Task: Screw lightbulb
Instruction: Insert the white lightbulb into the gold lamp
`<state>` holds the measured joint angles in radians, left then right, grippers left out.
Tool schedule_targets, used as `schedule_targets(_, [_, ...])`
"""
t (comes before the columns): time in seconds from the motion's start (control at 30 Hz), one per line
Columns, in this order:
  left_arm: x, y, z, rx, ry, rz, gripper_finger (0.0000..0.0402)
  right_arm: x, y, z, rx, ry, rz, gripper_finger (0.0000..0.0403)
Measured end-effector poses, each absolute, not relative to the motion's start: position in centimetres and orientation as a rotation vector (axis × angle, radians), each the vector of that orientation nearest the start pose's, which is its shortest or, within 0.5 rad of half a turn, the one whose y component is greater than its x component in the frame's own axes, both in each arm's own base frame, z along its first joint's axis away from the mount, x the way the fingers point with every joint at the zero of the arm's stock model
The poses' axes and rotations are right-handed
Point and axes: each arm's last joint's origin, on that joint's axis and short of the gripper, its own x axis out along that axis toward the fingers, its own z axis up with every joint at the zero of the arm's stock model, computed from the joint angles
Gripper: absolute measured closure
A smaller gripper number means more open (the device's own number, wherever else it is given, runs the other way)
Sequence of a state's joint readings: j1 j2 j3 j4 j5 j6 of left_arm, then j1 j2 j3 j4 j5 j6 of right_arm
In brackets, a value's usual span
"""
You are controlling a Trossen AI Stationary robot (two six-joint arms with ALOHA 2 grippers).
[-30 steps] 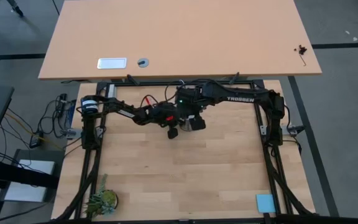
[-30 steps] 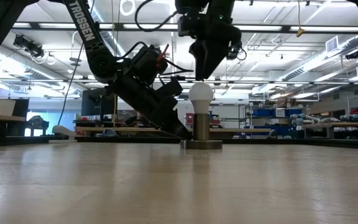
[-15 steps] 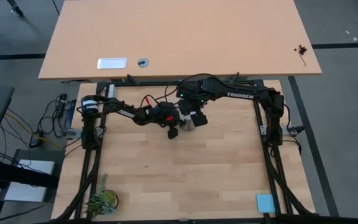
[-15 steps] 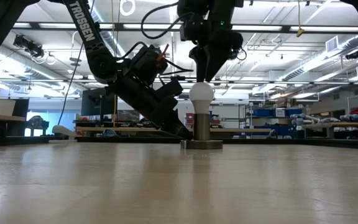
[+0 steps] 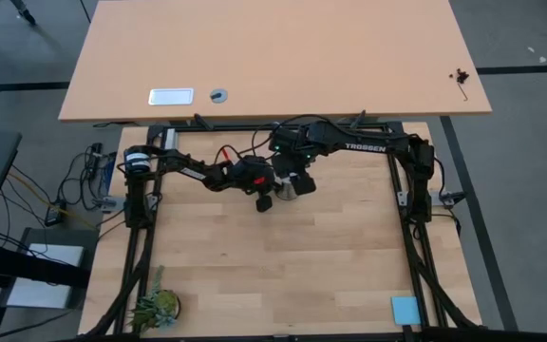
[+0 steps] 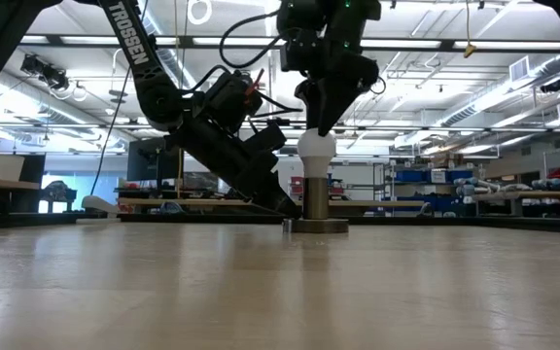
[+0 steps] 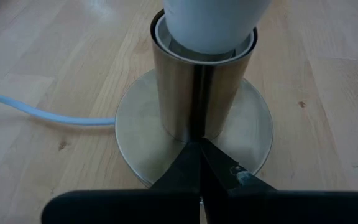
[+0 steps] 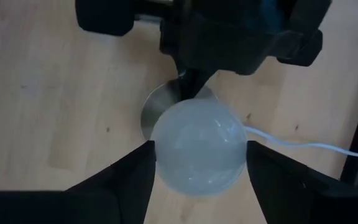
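Spread jaws of the right gripper [image 8: 197, 180] are flanking the small white pear-shaped lightbulb [image 8: 199, 146], one dark finger on each side of the globe; whether the pads are pressing on the glass is not clear. In the low view the right gripper [image 6: 319, 131] is hanging straight down over the lightbulb [image 6: 316, 148], which is sitting upright in the brushed-metal cylindrical socket [image 6: 315, 199] on its round base plate. Pressed-together jaws of the left gripper [image 7: 199, 163] are lying low on that base plate, their tips touching the foot of the metal socket [image 7: 201, 93]. A white cord [image 7: 39, 112] is trailing off across the light wooden table [image 5: 292, 266]. White lettering reading "TROSSEN" is showing on both dark arms.
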<state>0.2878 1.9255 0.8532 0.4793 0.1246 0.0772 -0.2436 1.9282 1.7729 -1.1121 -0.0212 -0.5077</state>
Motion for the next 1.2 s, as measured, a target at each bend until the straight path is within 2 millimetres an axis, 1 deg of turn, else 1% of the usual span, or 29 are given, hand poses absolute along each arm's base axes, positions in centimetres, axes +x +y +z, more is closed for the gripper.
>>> schedule_targets(0.2, [34.8,9.9,11.1,-0.046,0.583,0.136,0.0401,38.3,-9.5,28.0,-0.185,1.254,0.051,0.0171])
schedule_targets(0.27, [34.8,9.9,11.1,-0.046,0.582,0.136,0.04,38.3,-9.6,28.0,-0.092,1.252,-0.029,0.0173])
schedule_targets(0.43, [34.8,9.9,11.1,-0.047,0.581,0.137,0.04,38.3,-9.7,28.0,0.249,1.219,-0.287,0.0174])
schedule_targets(0.47, [34.8,9.9,11.1,-0.047,0.581,0.137,0.04,38.4,-9.7,28.1,0.291,1.21,-0.319,0.0174])
schedule_targets(0.53, [34.8,9.9,11.1,-0.047,0.581,0.137,0.04,38.4,-9.7,28.1,0.312,1.202,-0.333,0.0172])
schedule_targets(0.63, [34.8,9.9,11.1,-0.047,0.579,0.137,0.04,38.4,-9.6,28.7,0.245,1.21,-0.285,0.0166])
schedule_targets(0.7, [34.8,9.9,11.1,-0.047,0.579,0.137,0.04,38.5,-9.7,29.5,0.169,1.201,-0.249,0.016])
schedule_targets(0.8, [34.8,9.9,11.1,-0.047,0.579,0.137,0.04,38.3,-9.7,30.8,-0.003,1.218,-0.177,0.0148])
schedule_targets(0.87, [34.8,9.9,11.1,-0.047,0.579,0.137,0.04,38.2,-9.7,31.2,-0.128,1.233,-0.091,0.0142])
schedule_targets(0.93, [34.8,9.9,11.1,-0.047,0.579,0.137,0.04,38.0,-9.7,31.2,-0.242,1.254,0.0,0.0139])
schedule_targets(1.0, [34.8,9.9,11.1,-0.047,0.579,0.137,0.04,37.9,-9.8,31.0,-0.305,1.263,0.061,0.0138])
schedule_targets(1.07, [34.8,9.9,11.1,-0.047,0.58,0.137,0.04,37.9,-10.1,30.4,-0.32,1.263,0.09,0.0139])
schedule_targets(1.2, [34.8,9.9,11.1,-0.046,0.58,0.136,0.04,37.7,-10.5,29.2,-0.295,1.279,0.104,0.0144])
